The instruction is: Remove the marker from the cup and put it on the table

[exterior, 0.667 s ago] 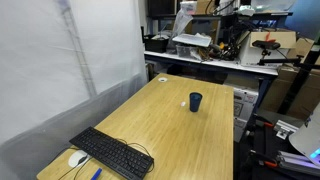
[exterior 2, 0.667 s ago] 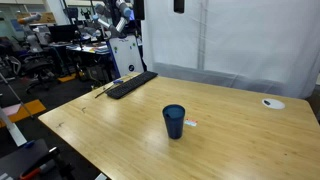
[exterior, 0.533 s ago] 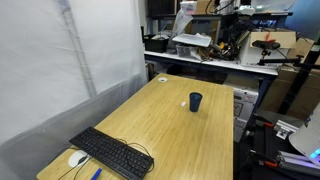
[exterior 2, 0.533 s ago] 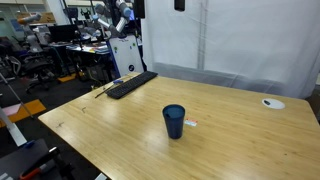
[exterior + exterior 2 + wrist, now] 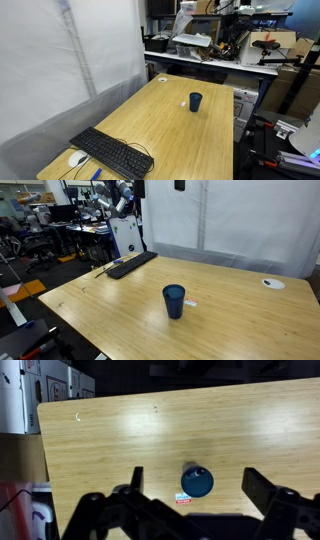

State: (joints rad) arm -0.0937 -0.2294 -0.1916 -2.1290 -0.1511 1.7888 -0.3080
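Note:
The small dark navy cup stands upright on the light wood table. It shows in both exterior views. In the wrist view the marker shows as a dark stick with a pale end inside the cup, leaning on its rim. My gripper is open and empty, high above the cup, with one finger on each side of it. I cannot make out the gripper in the exterior views.
A black keyboard, a white cable grommet and a short blue stick lie at one end of the table. A small white and red label lies beside the cup. A cluttered workbench stands beyond.

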